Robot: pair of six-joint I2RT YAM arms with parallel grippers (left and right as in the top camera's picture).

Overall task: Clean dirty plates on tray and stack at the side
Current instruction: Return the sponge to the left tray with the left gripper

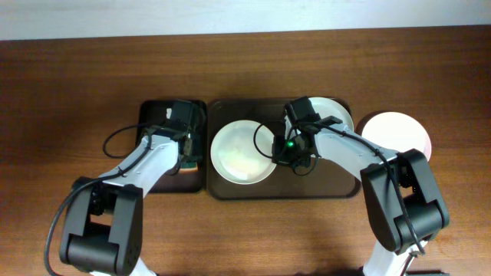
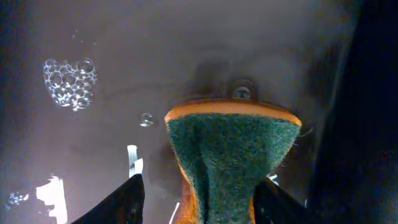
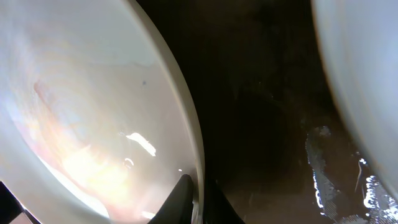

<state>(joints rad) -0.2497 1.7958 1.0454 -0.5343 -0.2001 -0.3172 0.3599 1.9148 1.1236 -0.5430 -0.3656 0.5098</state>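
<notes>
A white plate with faint reddish smears lies on the left half of the dark brown tray. My right gripper is shut on its right rim, one finger inside and one outside. A second plate sits at the tray's back right, partly under the right arm. A third, pale plate rests on the table right of the tray. My left gripper hangs open over the black tray, its fingers straddling the green-and-orange sponge.
The black tray's wet floor shows soap bubbles. Wet, foamy patches lie on the brown tray between the two plates. The two trays stand side by side, almost touching. Bare wooden table surrounds them.
</notes>
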